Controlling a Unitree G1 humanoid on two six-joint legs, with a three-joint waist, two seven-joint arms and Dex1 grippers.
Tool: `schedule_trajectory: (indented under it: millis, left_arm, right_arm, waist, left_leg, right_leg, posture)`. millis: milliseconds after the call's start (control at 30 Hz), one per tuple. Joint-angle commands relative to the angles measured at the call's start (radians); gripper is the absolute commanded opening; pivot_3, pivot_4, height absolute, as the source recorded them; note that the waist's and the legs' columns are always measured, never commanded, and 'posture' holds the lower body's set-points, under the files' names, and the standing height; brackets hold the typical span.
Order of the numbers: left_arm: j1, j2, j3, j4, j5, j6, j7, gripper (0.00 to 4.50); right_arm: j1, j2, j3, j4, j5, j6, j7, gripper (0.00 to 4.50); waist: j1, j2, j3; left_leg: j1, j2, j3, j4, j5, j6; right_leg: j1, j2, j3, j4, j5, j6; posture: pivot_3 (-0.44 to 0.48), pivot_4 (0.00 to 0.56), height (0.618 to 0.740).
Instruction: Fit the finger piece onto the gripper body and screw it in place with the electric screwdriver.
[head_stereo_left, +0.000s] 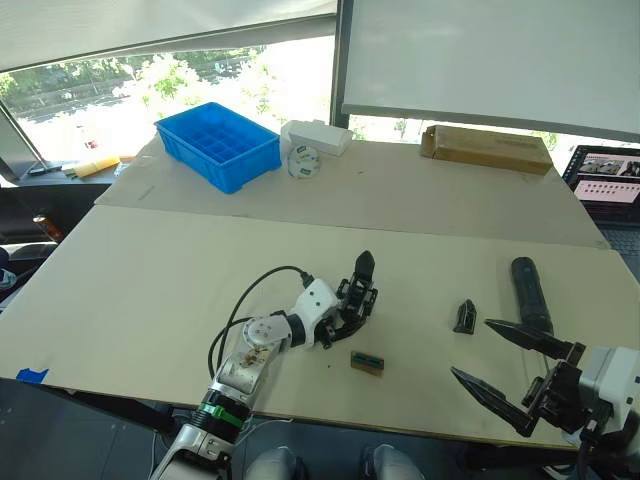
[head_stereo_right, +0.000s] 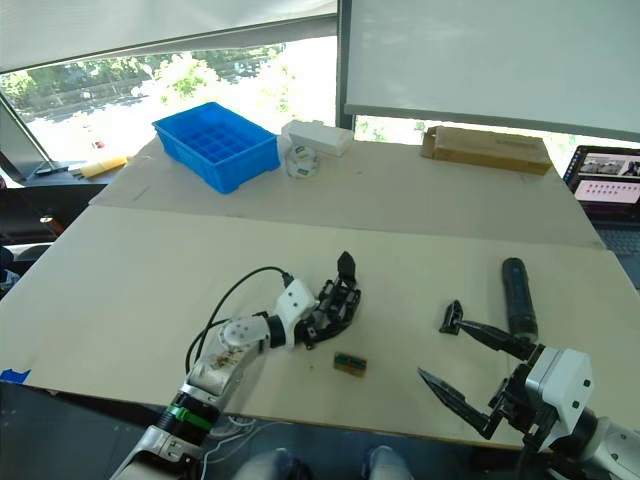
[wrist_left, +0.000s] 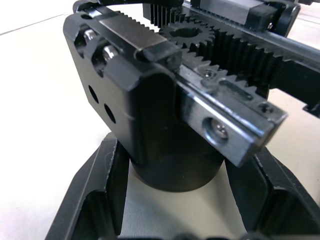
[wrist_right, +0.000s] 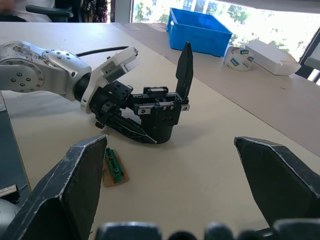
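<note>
- The left gripper (head_stereo_left: 345, 318) has its fingers closed around the round base of the gripper body (head_stereo_left: 357, 295), near the tabletop's (head_stereo_left: 150, 290) front edge; the right gripper (head_stereo_left: 500, 365) is spread wide, empty.
- Electric screwdriver (head_stereo_left: 529, 292): long black cylinder lying toward the front right corner; probably rigid, smooth, best gripped mid-barrel.
- Gripper body: black, blocky, geared, one pointed finger upright; looks stiff.
- Finger piece (head_stereo_left: 465, 316): small black wedge beside the screwdriver; likely light, pinch its flanks.

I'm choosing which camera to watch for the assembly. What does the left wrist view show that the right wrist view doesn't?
Left wrist alone: the gear teeth and screw holes on the gripper body, seen close between the left gripper's fingers. Right wrist alone: the small green block, blue bin, tape roll and open right gripper. Both: the gripper body held by the left gripper.
</note>
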Motion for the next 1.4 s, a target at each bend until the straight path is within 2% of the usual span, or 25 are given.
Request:
schedule_trajectory:
  millis: [33, 100, 267, 467, 600, 633, 767, 867, 967, 1100, 1200, 1300, 1400]
  left_arm:
    - [-0.002, 0.008, 0.005, -0.009, -0.02, 0.014, 0.0, 3.68]
    - [-0.002, 0.025, 0.02, -0.018, -0.034, 0.018, -0.007, 4.48]
    - [0.015, 0.11, 0.071, -0.036, -0.097, 0.026, -0.074, 4.48]
    - [0.035, 0.308, 0.151, 0.028, -0.2, -0.012, -0.289, 4.48]
    - [0.009, 0.451, 0.23, 0.177, -0.257, -0.171, -0.499, 4.48]
    - [-0.003, 0.466, 0.248, 0.2, -0.283, -0.195, -0.543, 4.48]
    - [-0.059, 0.491, 0.314, 0.224, -0.368, -0.211, -0.64, 4.48]
    - [-0.089, 0.487, 0.327, 0.21, -0.397, -0.225, -0.691, 4.48]
    - [-0.119, 0.476, 0.329, 0.176, -0.433, -0.146, -0.692, 4.48]
    - [-0.16, 0.464, 0.305, 0.092, -0.459, -0.053, -0.683, 4.48]
    - [-0.18, 0.467, 0.302, 0.057, -0.478, -0.012, -0.698, 4.48]
    - [-0.195, 0.478, 0.307, 0.011, -0.523, 0.051, -0.725, 4.48]
    - [-0.2, 0.477, 0.309, -0.029, -0.527, 0.068, -0.708, 4.48]
  right_arm:
    - [0.017, 0.005, -0.029, -0.036, 0.007, -0.012, -0.008, 4.5]
    - [0.033, 0.009, -0.041, -0.044, 0.013, -0.011, -0.012, 4.5]
    - [0.099, 0.034, -0.091, -0.072, 0.024, -0.017, -0.024, 4.5]
    - [0.267, 0.127, -0.188, -0.118, 0.095, -0.007, -0.04, 4.5]
    - [0.421, 0.282, -0.197, -0.124, 0.11, -0.042, -0.072, 4.5]
    - [0.444, 0.318, -0.193, -0.123, 0.105, -0.054, -0.079, 4.5]
    - [0.493, 0.4, -0.145, -0.143, 0.043, -0.08, -0.104, 4.5]
    - [0.417, 0.321, -0.128, -0.226, -0.019, 0.088, -0.284, 4.5]
    - [0.274, 0.167, -0.132, -0.279, 0.055, 0.358, -0.502, 4.5]
    - [-0.082, -0.076, -0.096, -0.185, 0.333, 0.736, -0.782, 4.5]
    - [-0.307, -0.208, -0.04, -0.057, 0.512, 0.981, -0.949, 4.5]
    - [-0.496, -0.234, 0.037, 0.089, 0.706, 1.116, -1.154, 4.5]
    - [-0.627, -0.181, 0.112, 0.191, 0.783, 1.148, -1.315, 4.5]
  waist:
    - [0.0, 0.0, 0.0]
    - [-0.002, 0.0, 0.0]
    - [-0.009, 0.0, 0.0]
    - [-0.019, 0.002, -0.001]
    - [-0.02, 0.003, -0.002]
    - [-0.022, 0.003, -0.002]
    - [-0.022, 0.005, 0.0]
    - [-0.025, 0.004, 0.0]
    - [-0.037, 0.002, 0.0]
    - [-0.04, 0.001, 0.001]
    - [-0.036, 0.002, 0.002]
    - [-0.033, 0.002, 0.002]
    - [-0.034, 0.002, 0.002]
  left_leg:
    - [0.0, 0.0, 0.0, 0.0, 0.0, 0.0]
    - [0.0, 0.0, 0.0, 0.0, 0.0, 0.0]
    - [0.0, 0.001, -0.001, 0.0, 0.0, -0.001]
    - [0.002, 0.002, -0.001, -0.005, 0.002, -0.006]
    - [0.004, 0.002, -0.001, -0.01, 0.002, -0.012]
    - [0.004, 0.002, -0.001, -0.012, 0.0, -0.017]
    - [0.004, 0.003, -0.002, -0.012, 0.0, -0.019]
    - [0.004, 0.001, -0.003, -0.012, -0.002, -0.018]
    - [0.003, 0.0, -0.002, -0.011, -0.002, -0.018]
    - [0.003, 0.001, -0.002, -0.011, 0.002, -0.017]
    - [0.003, 0.001, -0.002, -0.011, 0.006, -0.013]
    - [0.002, 0.002, -0.005, -0.012, 0.007, -0.014]
    - [0.0, 0.001, -0.005, -0.012, 0.008, -0.013]
  right_leg:
    - [0.0, 0.0, 0.0, 0.0, 0.0, 0.0]
    - [0.0, -0.001, 0.0, 0.0, 0.0, 0.0]
    - [-0.001, -0.001, 0.0, 0.0, 0.0, -0.001]
    - [-0.002, 0.0, 0.001, 0.001, -0.003, -0.003]
    - [-0.003, 0.0, 0.001, 0.002, -0.008, 0.001]
    - [-0.004, 0.0, 0.001, 0.002, -0.009, 0.0]
    - [-0.006, -0.001, 0.0, 0.001, -0.01, 0.0]
    - [-0.006, -0.002, 0.001, 0.0, -0.01, 0.001]
    - [-0.004, -0.002, 0.002, 0.0, -0.008, 0.001]
    - [-0.004, -0.001, 0.002, 0.001, -0.002, -0.007]
    - [-0.004, 0.0, 0.001, 0.002, -0.003, -0.009]
    - [-0.004, 0.002, -0.002, 0.002, -0.005, -0.011]
    - [-0.003, 0.008, -0.003, 0.002, -0.005, -0.011]
  posture:
    - [0.0, 0.15, 0.74]
    - [0.0, 0.15, 0.74]
    - [0.0, 0.15, 0.74]
    - [0.0, 0.15, 0.74]
    - [0.0, 0.15, 0.74]
    - [0.0, 0.15, 0.74]
    - [0.0, 0.15, 0.74]
    - [0.0, 0.15, 0.74]
    - [0.0, 0.15, 0.74]
    - [0.0, 0.15, 0.74]
    - [0.0, 0.15, 0.74]
    - [0.0, 0.15, 0.74]
    - [0.0, 0.15, 0.74]
